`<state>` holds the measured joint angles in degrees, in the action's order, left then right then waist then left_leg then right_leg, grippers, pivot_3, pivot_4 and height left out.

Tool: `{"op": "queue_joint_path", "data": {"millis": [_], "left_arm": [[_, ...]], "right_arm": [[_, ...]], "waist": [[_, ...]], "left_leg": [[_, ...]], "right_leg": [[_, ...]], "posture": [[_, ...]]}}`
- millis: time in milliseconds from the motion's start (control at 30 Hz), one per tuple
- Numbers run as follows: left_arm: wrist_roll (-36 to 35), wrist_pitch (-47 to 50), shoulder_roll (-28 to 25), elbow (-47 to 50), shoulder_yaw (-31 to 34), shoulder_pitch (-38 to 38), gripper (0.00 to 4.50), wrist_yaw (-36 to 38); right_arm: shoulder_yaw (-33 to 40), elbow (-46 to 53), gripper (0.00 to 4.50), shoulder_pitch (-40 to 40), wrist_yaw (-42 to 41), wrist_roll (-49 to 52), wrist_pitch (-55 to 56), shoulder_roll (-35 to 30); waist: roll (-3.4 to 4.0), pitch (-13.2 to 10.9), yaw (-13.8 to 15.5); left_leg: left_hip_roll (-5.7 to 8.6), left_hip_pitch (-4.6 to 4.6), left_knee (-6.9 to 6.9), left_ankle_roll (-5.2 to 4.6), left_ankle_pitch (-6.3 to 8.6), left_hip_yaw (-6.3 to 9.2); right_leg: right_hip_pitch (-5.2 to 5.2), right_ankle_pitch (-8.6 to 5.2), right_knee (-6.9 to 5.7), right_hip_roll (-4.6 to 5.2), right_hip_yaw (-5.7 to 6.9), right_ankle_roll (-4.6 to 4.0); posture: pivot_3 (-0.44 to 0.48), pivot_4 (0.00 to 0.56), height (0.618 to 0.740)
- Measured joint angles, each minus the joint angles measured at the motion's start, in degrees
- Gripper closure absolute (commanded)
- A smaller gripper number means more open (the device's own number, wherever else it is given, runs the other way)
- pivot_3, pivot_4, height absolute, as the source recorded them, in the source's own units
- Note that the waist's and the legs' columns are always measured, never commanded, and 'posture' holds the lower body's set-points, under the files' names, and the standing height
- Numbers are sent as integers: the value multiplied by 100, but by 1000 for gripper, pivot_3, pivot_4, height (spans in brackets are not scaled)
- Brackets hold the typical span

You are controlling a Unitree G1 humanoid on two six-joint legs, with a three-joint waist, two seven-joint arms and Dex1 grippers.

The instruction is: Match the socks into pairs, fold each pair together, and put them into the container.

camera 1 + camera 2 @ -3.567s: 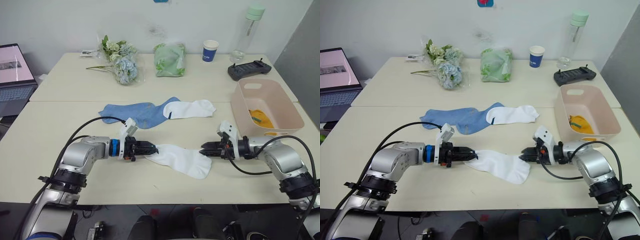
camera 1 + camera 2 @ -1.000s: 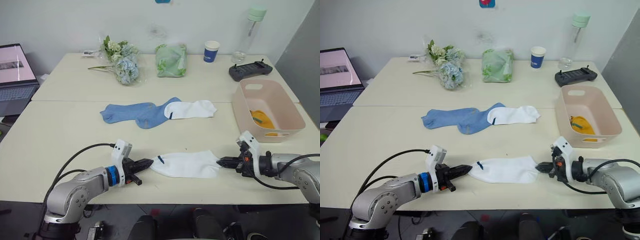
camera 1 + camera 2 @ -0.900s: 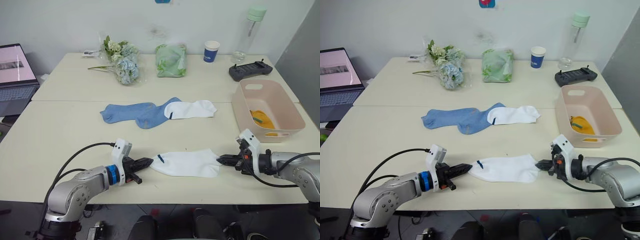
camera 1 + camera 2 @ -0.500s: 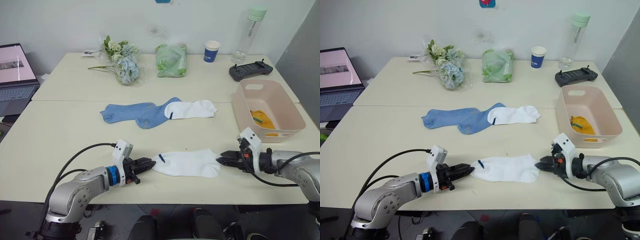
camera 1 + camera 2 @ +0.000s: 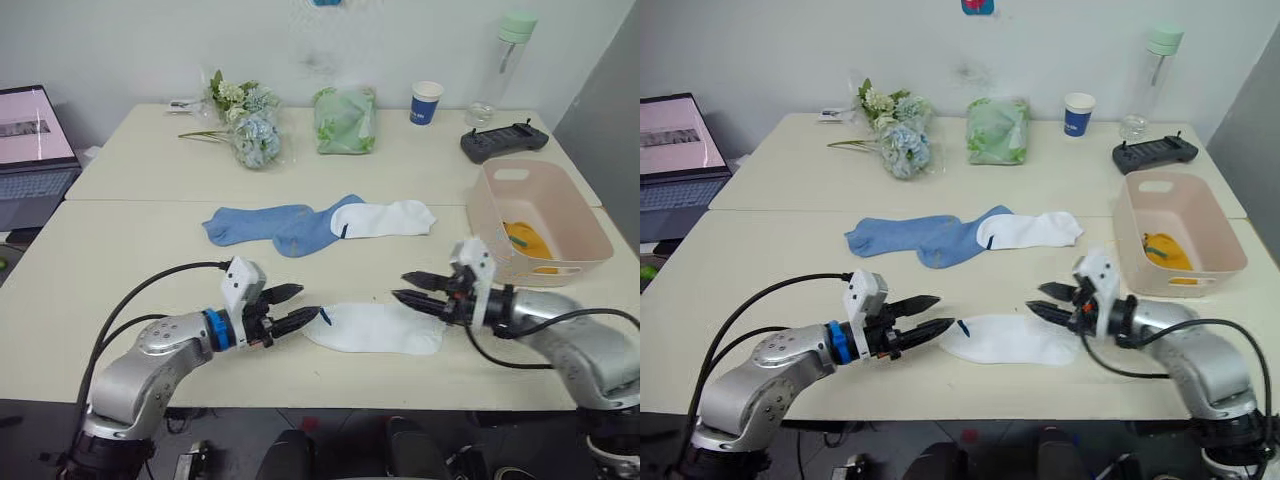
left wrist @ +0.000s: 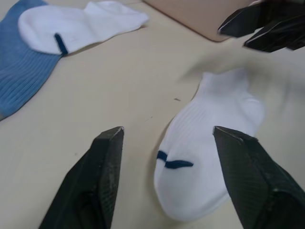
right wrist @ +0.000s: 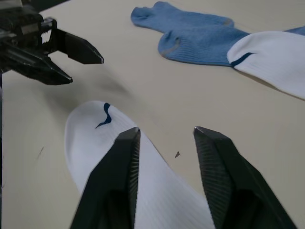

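Near white sock [image 5: 378, 328] lay flat on desk [image 5: 120, 260] | both claws – left [image 5: 292, 307], right [image 5: 413, 288] – open, empty | advice: bring far white sock [image 5: 385, 217] alongside before folding.

- The near strip of the tabletop [image 5: 120, 270] carries one flat white sock [image 5: 378, 328], with the left tool [image 5: 297, 307] at its one end and the right tool [image 5: 412, 288] over the other end, both with fingers spread.
- Between this sock and the row of blue socks [image 5: 270, 225] and the second white sock [image 5: 385, 216] lies a bare band where a tool can pass.
- The pink container [image 5: 535, 222] stands at the right edge, just beside the right arm, and blocks that side; its top is open.
- The far tabletop holds flowers [image 5: 245, 130], a green bundle [image 5: 345, 120], a paper cup [image 5: 426, 102], a bottle [image 5: 500, 60] and a black controller [image 5: 503, 141], with bare gaps between them.
- The left side of the tabletop is bare up to the laptop [image 5: 35, 150].
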<state>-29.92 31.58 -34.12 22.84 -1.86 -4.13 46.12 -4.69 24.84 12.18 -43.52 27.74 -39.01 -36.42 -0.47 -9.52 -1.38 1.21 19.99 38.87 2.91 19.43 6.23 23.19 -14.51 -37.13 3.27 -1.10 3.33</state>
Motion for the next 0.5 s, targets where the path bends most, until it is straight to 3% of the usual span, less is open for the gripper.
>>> {"op": "queue_joint_path", "data": {"millis": [100,233,400,500], "left_arm": [[543,-471,127,-237,-707,-148,3364,185],[970,-875,328,-902,-1024,-166,4479,194],[1313,-1431,783,-1599,-1014,-295,4479,-42],[1338,-1636,799,-1745,-975,-295,4479,-33]], "right_arm": [[-720,-165,4471,-143,-23,-772,779,46],[-884,-655,4500,-423,88,-1241,1374,208],[-530,-1003,4500,-675,236,-1297,1576,392],[-282,-1087,4500,-798,234,-1303,1657,352]], "waist": [[0,0,12],[0,0,-6],[-1,1,-9],[3,3,-10]], "left_leg": [[0,0,-2,0,0,0],[-2,-2,-2,0,0,2],[-2,-4,0,-2,1,3],[-3,-6,0,-2,1,3]], "right_leg": [[-1,0,2,0,2,0],[1,0,-4,-1,3,0],[-2,0,-7,-1,2,0],[-2,0,-8,-1,2,0]], "posture": [[0,150,740],[0,150,740],[0,150,740],[0,150,740]]}}
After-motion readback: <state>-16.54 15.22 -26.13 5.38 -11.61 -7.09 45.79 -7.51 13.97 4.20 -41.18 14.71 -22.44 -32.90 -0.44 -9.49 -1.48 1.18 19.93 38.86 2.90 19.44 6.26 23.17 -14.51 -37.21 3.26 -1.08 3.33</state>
